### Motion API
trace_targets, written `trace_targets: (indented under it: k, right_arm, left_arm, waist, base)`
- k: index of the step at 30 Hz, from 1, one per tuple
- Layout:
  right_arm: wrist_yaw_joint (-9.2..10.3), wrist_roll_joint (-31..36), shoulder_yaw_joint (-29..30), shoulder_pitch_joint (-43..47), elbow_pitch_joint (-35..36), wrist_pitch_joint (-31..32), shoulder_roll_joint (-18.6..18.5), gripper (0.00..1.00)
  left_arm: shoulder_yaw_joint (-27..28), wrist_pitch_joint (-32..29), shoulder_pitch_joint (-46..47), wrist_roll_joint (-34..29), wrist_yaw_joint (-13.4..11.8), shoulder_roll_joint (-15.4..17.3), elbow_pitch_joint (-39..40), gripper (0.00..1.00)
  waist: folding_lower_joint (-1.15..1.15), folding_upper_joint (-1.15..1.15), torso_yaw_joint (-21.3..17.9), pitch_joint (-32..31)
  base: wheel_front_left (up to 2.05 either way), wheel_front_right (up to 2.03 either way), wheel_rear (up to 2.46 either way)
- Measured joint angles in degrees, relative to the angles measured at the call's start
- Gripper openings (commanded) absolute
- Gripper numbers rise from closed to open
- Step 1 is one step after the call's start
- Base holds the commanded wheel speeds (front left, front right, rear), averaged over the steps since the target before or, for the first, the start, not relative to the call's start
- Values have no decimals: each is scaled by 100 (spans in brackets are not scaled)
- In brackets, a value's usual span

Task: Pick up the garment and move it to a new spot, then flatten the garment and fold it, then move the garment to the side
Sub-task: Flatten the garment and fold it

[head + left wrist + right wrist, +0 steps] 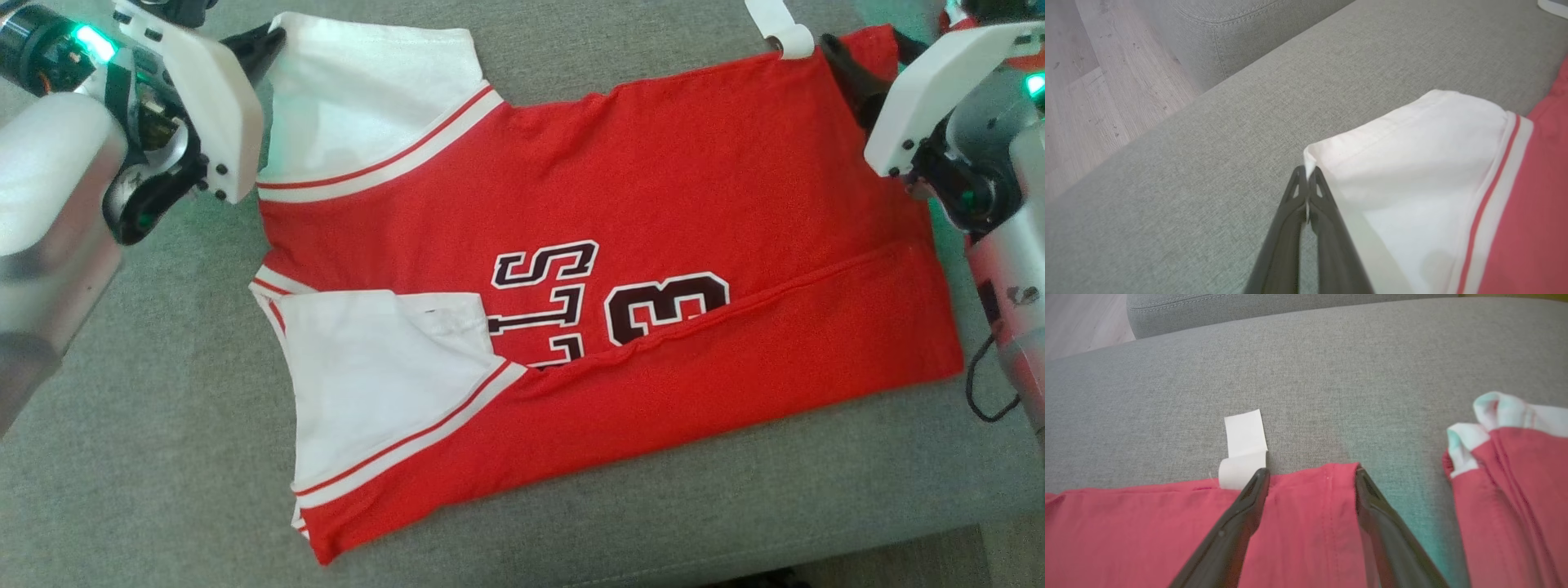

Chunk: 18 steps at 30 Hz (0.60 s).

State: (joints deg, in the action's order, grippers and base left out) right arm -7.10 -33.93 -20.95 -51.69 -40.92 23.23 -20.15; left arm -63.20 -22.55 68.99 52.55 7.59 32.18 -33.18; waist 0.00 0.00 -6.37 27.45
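Observation:
The garment (pixel 653 204) is a red jersey with white sleeves and dark lettering, lying spread on the grey sofa cushion (pixel 163 425). Its near long side is folded over part of the print. My left gripper (pixel 273 39) is at the far left corner. In the left wrist view the left gripper (pixel 1308 181) is shut on the corner of the white sleeve (pixel 1412 163). My right gripper (pixel 859 41) is at the far right corner. In the right wrist view the right gripper (pixel 1311 475) stands open, a finger on either side of the red hem corner (pixel 1310 522).
A white label (pixel 1243 449) sticks out from the hem beside the right gripper's fingers. Another red and white cloth (pixel 1506 477) lies to the right of the garment. Wooden floor (pixel 1086 81) and a second cushion (pixel 1220 32) lie beyond the sofa's far edge.

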Motion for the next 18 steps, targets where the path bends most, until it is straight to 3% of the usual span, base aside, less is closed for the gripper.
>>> trace_targets:
  k: [6, 7, 10, 11, 18]
  right_arm:
    - [0, -135, -200, -238, -302, -274, -13, 99]
    - [0, -147, -243, -268, -338, -298, -14, 84]
    - [0, -192, -334, -355, -437, -365, -24, 11]
    - [0, -198, -369, -381, -482, -365, -31, 0]
    - [0, -290, -616, -444, -644, -457, -86, 0]
  left_arm:
    - [-200, 104, 73, 124, 0, 29, -38, 0]
    - [-226, 113, 108, 151, 0, 32, -52, 0]
    - [-318, 199, 202, 180, 0, 43, -92, 0]
    - [-354, 208, 229, 193, 0, 44, -107, 0]
    - [-543, 311, 248, 275, 0, 55, -212, 0]
  waist:
    - [0, 0, 34, 59]
    - [0, 0, 35, 65]
    - [0, 0, 32, 77]
    - [0, 0, 32, 79]
    - [0, 0, 40, 90]
  base:
    - [0, 0, 0]
    - [0, 0, 0]
    - [0, 0, 0]
    - [0, 0, 0]
    - [0, 0, 0]
